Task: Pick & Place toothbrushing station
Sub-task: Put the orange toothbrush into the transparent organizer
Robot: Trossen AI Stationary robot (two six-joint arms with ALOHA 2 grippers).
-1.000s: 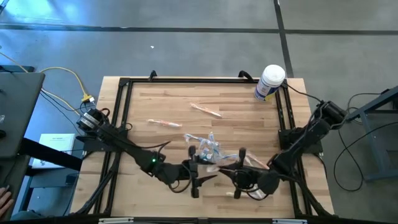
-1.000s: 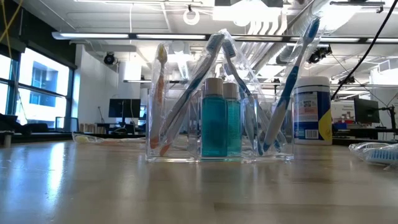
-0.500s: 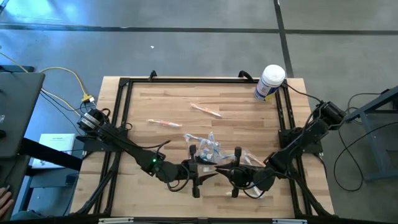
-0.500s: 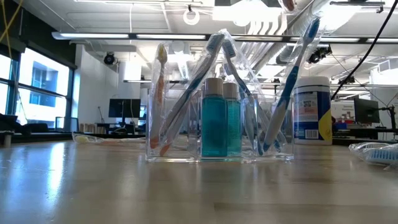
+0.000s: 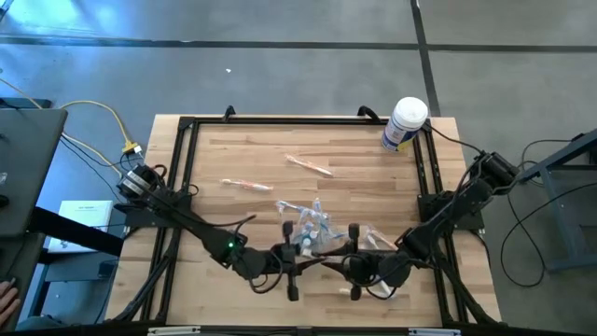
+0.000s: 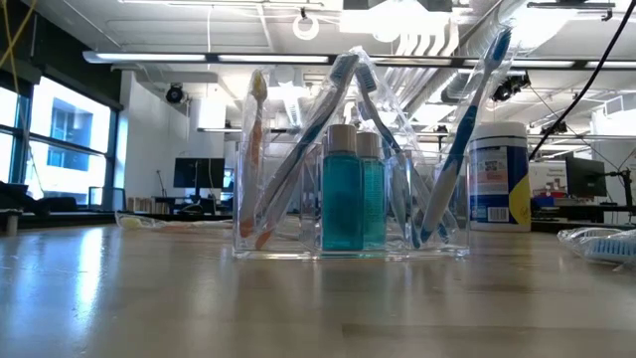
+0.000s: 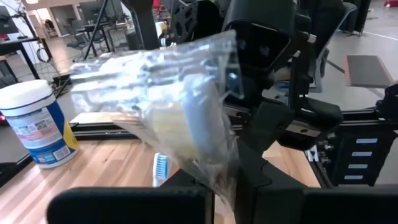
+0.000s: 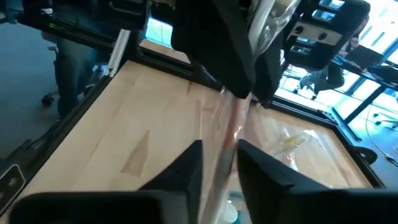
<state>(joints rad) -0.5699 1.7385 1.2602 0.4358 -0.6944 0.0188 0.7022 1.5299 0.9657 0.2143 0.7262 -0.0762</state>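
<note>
Clear holder (image 5: 312, 227) half-hidden between arms

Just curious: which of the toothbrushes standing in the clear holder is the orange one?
The leftmost toothbrush in the clear holder, low view; the others have blue.

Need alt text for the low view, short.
A clear plastic toothbrushing station stands on a wooden table, holding upright and leaning toothbrushes and two teal bottles. A white tub with a blue label stands behind it to the right; an open workshop fills the background.
</note>
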